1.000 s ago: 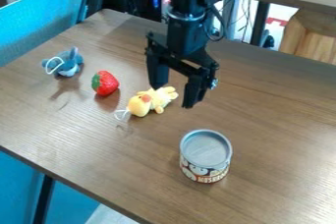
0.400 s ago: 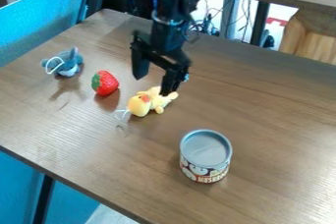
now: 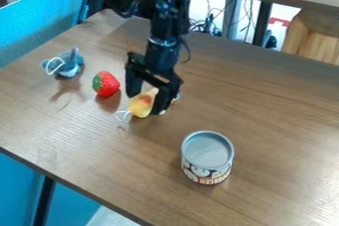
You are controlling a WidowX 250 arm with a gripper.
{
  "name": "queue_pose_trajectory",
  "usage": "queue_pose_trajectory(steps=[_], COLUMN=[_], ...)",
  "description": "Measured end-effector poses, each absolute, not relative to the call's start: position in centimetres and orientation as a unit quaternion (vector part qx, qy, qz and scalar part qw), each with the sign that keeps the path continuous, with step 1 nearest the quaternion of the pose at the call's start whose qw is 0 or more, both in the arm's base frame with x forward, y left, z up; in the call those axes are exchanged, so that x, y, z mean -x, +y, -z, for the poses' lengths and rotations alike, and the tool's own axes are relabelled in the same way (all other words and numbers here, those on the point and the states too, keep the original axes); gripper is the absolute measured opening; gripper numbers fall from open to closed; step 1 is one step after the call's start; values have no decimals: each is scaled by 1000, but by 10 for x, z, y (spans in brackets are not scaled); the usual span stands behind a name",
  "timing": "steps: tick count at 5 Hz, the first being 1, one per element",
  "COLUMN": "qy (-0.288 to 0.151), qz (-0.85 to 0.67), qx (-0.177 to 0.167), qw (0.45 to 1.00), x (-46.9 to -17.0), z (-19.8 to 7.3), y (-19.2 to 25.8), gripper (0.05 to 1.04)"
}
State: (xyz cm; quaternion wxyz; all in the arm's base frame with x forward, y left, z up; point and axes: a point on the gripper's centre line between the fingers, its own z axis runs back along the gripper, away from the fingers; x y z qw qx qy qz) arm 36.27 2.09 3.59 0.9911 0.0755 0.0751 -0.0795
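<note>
Yellow plush toy [image 3: 140, 107] and black end effector [image 3: 146, 104], left of the centre of the frame. The arm [image 3: 162, 36] enters from the top edge, with the end effector pointing down over the worktop [image 3: 271, 121]. The two fingers stand apart, with a wide gap between them, and straddle the toy: one at its upper left, the other in front of its body on the right. Whether either finger touches the toy cannot be told. The toy lies on the worktop, its head towards the lower left and partly visible between the fingers; a thin white loop [image 3: 122, 115] extends from the head end. To the upper left of the toy, near but apart from it, lies a red strawberry [image 3: 106, 84] with a green top. Farther towards the left edge is a blue-grey plush toy [image 3: 63, 64] with a white cord loop on its near side. Below and right of the centre, a short can [image 3: 208, 156] stands upright, with a grey top and a printed label around its side. A bright blue panel [image 3: 39, 19] borders the worktop at upper left; a light wooden object [image 3: 314, 36] stands beyond it at upper right.
</note>
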Motion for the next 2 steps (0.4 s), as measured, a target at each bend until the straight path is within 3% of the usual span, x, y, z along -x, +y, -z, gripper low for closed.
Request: queue_pose_trajectory(steps=[1,2], qy=[69,51], qz=[77,72], qx=[-61,-43], qw=[993,995], x=[-364,-363], z=[-24,-24], y=[16,10], gripper=[962,708])
